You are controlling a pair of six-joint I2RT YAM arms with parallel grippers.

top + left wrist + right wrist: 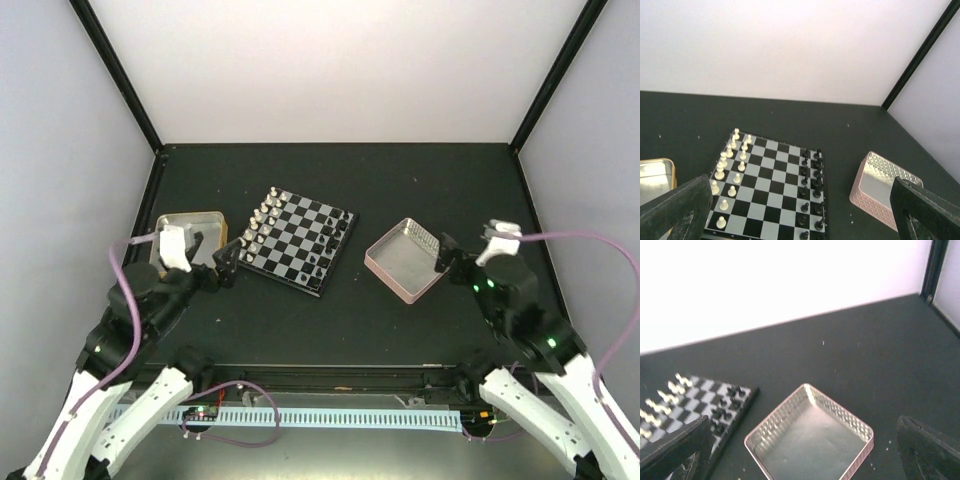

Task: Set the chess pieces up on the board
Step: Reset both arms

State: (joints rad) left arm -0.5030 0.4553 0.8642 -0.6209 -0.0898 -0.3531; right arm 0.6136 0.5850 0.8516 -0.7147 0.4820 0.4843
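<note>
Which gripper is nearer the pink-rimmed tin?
Right. The right gripper sits at the pink-rimmed tin's right edge; the left gripper is past the board, beside the gold-rimmed tin.

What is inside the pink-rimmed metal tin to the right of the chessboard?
The tin shows only a bare silvery floor with a few tiny specks; nothing else lies in it. The right wrist view cuts off its nearest corner, so that bit is unseen there.

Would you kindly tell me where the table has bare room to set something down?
Free: the table behind the board, and the strip between board and pink-rimmed tin. Crowded: the board's two edges, lined with chess pieces.
</note>
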